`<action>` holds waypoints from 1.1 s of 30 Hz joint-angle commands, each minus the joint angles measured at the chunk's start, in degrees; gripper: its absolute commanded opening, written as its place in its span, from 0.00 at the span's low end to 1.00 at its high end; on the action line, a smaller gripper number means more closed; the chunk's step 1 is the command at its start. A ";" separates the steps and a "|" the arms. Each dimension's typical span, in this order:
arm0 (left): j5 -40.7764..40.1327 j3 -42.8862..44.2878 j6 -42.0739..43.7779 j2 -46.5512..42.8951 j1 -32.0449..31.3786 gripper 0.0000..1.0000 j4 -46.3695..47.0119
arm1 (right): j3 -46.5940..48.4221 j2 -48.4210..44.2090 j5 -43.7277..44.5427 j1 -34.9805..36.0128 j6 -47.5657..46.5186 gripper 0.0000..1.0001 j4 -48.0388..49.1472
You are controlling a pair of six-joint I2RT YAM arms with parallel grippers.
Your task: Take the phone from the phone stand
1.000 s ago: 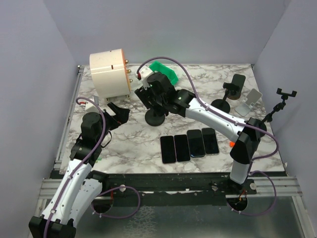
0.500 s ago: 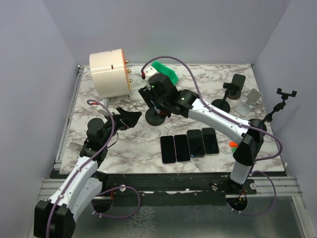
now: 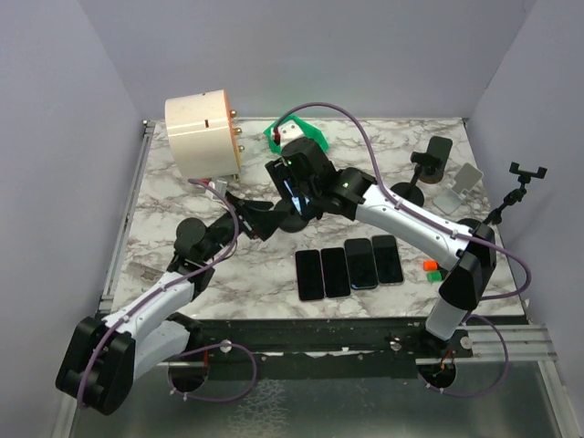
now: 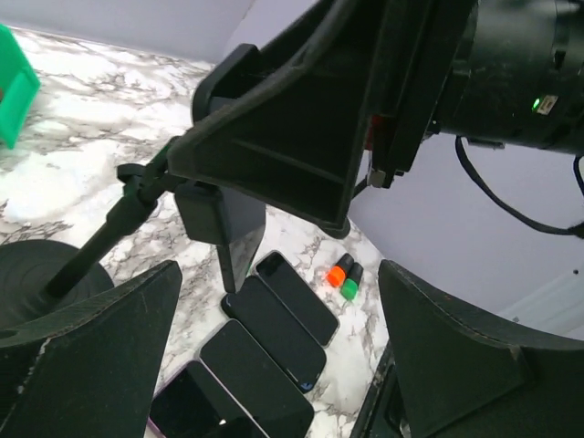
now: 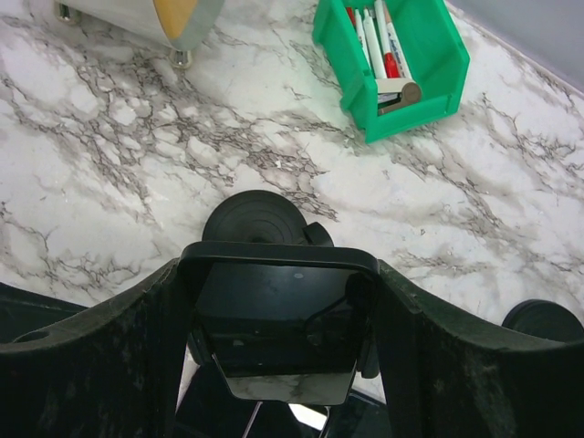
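A dark, glossy phone (image 5: 274,319) sits tilted in the clamp of a black phone stand with a round base (image 5: 254,219). My right gripper (image 5: 278,274) reaches over it with a finger pressed against each long edge, shut on the phone. From above, this gripper (image 3: 294,187) covers most of the phone. My left gripper (image 3: 258,219) is just left of the stand base (image 3: 294,219), high over the table. Its fingers (image 4: 91,365) stand wide open with nothing between them. The stand's stem (image 4: 100,242) shows in front of its left finger.
Several dark phones (image 3: 349,265) lie in a row in front of the stand, with orange and green caps (image 3: 429,267) to their right. A cream cylinder (image 3: 203,134) and a green bin of markers (image 5: 392,55) stand behind. More phone stands (image 3: 429,164) occupy the right side.
My left arm has swung right and forward, bringing its gripper up beside the stand base. My right gripper has shifted slightly right over the phone and narrowed onto its edges.
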 commanded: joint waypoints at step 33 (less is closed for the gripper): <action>2.23 7.38 5.14 20.61 -1.25 0.32 13.02 | 0.03 0.47 -2.60 -2.50 4.53 0.28 1.63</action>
